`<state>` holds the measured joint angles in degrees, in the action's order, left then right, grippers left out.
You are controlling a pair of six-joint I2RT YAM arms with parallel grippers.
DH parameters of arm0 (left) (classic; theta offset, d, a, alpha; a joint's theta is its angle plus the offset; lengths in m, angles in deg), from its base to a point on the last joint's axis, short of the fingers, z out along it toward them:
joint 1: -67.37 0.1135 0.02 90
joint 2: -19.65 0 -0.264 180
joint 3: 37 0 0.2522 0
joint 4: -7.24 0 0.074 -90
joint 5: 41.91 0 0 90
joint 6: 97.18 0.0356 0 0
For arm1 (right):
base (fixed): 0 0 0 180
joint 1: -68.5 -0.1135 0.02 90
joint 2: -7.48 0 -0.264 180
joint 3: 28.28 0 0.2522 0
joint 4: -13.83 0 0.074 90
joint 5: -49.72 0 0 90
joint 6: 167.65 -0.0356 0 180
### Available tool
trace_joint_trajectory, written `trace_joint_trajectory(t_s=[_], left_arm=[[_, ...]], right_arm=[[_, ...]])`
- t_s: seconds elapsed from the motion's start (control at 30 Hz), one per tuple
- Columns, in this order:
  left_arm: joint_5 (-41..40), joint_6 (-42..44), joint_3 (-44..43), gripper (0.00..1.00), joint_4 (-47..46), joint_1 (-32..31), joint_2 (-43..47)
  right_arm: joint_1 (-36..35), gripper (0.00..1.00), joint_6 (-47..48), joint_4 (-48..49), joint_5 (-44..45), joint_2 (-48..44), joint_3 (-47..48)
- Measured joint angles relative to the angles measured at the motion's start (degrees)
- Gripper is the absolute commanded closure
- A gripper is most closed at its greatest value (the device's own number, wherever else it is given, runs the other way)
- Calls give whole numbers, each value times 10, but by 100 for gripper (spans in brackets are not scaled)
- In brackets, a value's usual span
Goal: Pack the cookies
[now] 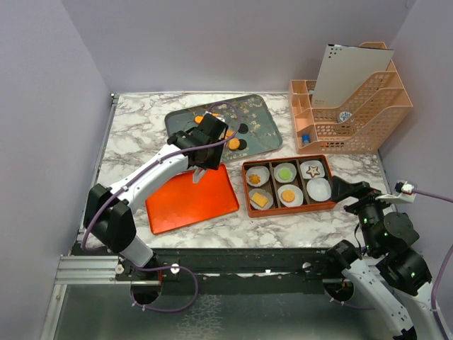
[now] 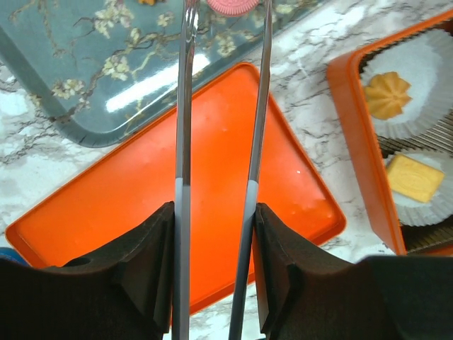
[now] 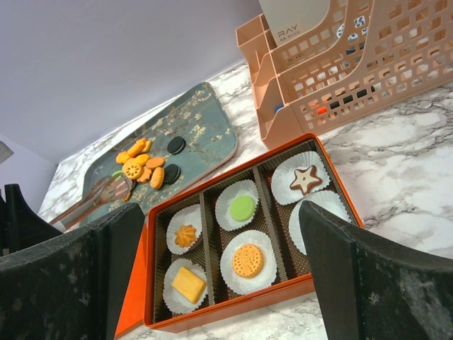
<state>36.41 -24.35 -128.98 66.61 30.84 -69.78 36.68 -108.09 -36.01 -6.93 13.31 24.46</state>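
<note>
The marbled surface point(image 1: 134, 134) bears a floral tray point(image 1: 263, 119) ahead of my left hand point(image 1: 202, 164); an orange lid point(image 1: 185, 205) under it; an orange box point(image 1: 290, 210) and peach organiser point(image 1: 357, 124) rightward.

Tall organizer point(image 1: 350, 113) just behind box point(image 1: 291, 210); left arm point(image 1: 152, 173) and tool point(image 2: 216, 237) overhang lid point(image 1: 209, 204); far-left marble point(image 1: 131, 142) bare.

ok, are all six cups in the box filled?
No, the cup at the box's near right corner is empty.
</note>
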Motion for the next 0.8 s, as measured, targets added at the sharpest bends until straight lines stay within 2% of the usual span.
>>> trace_joint_trajectory(t_s=[0.5, 0.8], left_arm=[[24, -4, -64, 87, -6, -150, 7], [37, -5, -117, 87, -26, -227, -61]], right_arm=[[0, 0, 0, 0, 0, 0, -1], [0, 0, 0, 0, 0, -3, -1]])
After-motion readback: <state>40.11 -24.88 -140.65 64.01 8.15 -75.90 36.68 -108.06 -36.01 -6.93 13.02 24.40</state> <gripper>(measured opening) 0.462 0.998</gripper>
